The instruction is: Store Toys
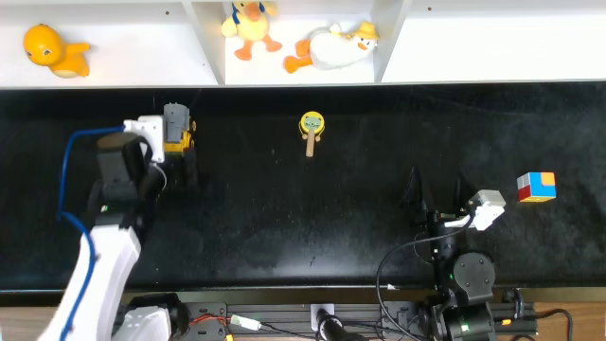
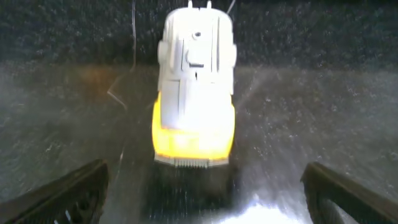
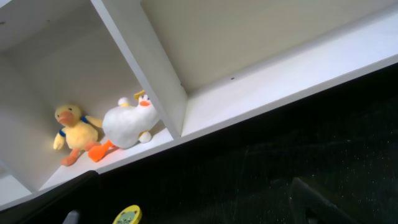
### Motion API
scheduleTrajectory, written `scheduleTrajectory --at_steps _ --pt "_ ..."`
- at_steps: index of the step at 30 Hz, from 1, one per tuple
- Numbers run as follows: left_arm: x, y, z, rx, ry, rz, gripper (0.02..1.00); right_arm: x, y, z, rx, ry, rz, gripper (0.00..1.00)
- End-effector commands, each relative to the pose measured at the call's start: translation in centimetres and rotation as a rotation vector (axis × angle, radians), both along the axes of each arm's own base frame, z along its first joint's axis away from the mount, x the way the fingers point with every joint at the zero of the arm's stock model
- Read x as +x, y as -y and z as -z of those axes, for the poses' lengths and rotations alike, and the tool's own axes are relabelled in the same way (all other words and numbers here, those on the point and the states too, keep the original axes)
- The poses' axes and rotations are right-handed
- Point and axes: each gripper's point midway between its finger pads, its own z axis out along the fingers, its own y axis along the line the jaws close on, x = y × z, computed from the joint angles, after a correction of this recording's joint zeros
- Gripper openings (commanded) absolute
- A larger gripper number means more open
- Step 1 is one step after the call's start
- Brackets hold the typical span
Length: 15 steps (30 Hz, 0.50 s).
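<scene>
My left fingers [image 2: 68, 193] hang released just short of toy truck [image 2: 194, 93] on desk [image 1: 284, 218]; right fingers [image 3: 320, 202] released too, facing shelf [image 1: 473, 57]. Three ducks [image 1: 251, 24] shelved; toy truck, rattle [image 1: 311, 128], cube [image 1: 536, 187] left to store

Left arm extended, left gripper [image 2: 205, 177] jaws spread wide. Right arm folded back, right gripper [image 1: 436, 194] jaws apart.

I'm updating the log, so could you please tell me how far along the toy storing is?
Done: three toys sit in the shelf, an orange duck, a yellow duck and a white goose. In hand: nothing gripped; the left hand is open at the toy truck. Left: the truck, the rattle and the colour cube on the table.
</scene>
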Motion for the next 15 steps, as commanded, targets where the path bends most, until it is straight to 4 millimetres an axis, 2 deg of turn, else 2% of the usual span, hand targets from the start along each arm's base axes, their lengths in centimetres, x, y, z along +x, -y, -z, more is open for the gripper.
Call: scheduleTrajectory --at_steps 1,4,8,10,14,15 --pt "1.0 0.7 3.3 -0.027 -0.057 0.028 0.998 0.0 -0.1 0.4 0.001 -0.002 -0.004 0.996" --pt "1.6 0.6 4.9 -0.028 -0.077 0.027 0.998 0.0 -0.1 0.4 0.001 -0.002 -0.004 0.998" --pt "2.2 0.6 5.7 -0.027 -0.074 0.026 0.993 0.0 -0.1 0.4 0.001 -0.002 -0.004 0.998" --pt "2.5 0.5 5.7 -0.026 -0.065 0.026 0.925 0.0 -0.1 0.4 0.001 -0.001 -0.004 0.998" --pt "2.6 0.0 5.6 -0.003 -0.061 0.004 0.669 0.0 -0.1 0.4 0.001 -0.001 -0.004 0.998" --pt "2.6 -0.1 5.6 0.000 -0.060 0.002 0.636 0.0 -0.1 0.4 0.001 -0.002 -0.004 0.996"
